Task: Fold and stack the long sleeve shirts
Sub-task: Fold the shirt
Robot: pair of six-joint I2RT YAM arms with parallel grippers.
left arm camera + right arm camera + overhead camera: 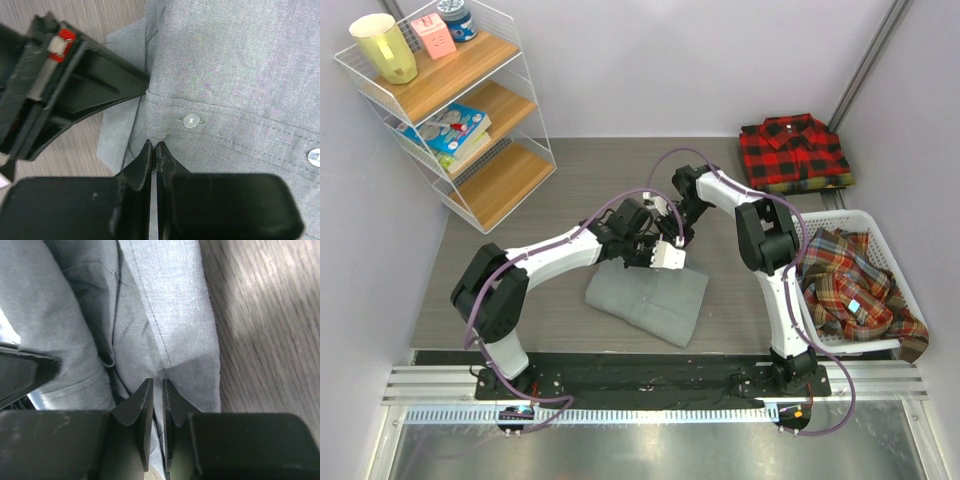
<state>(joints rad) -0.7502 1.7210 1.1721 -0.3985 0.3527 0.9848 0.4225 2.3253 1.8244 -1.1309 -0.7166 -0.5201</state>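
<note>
Grey shirt (pixel 650 300) on the counter (pixel 570 185): right fingers (pixel 142 402) slightly open at its fold, left fingers (pixel 142 165) pressed together at its buttoned edge.

table (pixel 575 175) | grey shirt (pixel 650 300) | red-checked shirt pile (pixel 795 150) | white basket (pixel 840 214) | wire shelf (pixel 505 180)

— What lies where on the table (pixel 490 270)?
— One folded shirt (pixel 648 300) lies in the middle, toward the near edge. A second folded shirt (pixel 792 152) lies in the far right corner.
— And the basket (pixel 865 214)?
— On the right, just nearer than that second one, with heaped shirts (pixel 850 285) in it. The shelf rack (pixel 500 185) stands at the far left.
</note>
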